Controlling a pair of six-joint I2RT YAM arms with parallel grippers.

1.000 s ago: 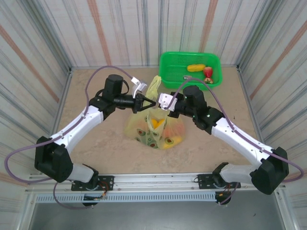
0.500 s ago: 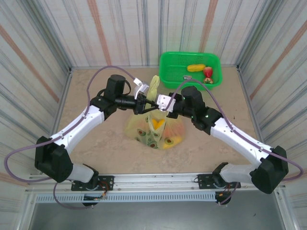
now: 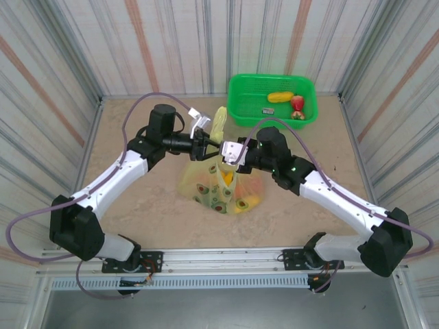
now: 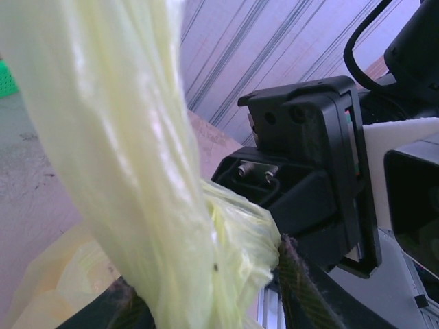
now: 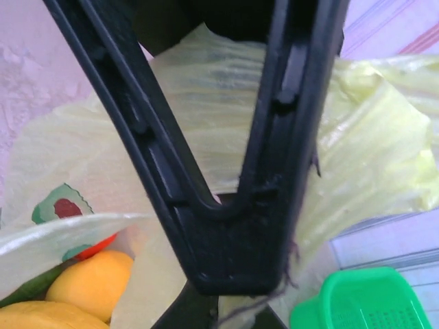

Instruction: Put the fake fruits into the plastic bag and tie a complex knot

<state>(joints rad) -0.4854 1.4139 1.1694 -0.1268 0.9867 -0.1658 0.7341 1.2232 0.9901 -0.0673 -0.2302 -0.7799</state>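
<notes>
The handle strip point(image 4: 130, 157) of the plastic bag point(image 3: 206, 186) rose between the left gripper point(image 3: 209, 147)'s parted fingers; whether they pinched it was impossible to tell. The right gripper point(image 3: 225, 152), just beside, was clenched on it.

The top external camera sits high above and behind the 2 arm bases, angled down over the whole table point(image 3: 158, 219) from well back. The left wrist camera looks along its own fingers point(image 4: 298, 288), very near a strip of the plastic bag point(image 4: 137, 171), facing the right arm's end point(image 4: 309, 178). The right wrist camera looks past its fingers point(image 5: 137, 116) onto the bag, close up, with the green basket point(image 5: 350, 301) behind. All 3 views share the bag.
</notes>
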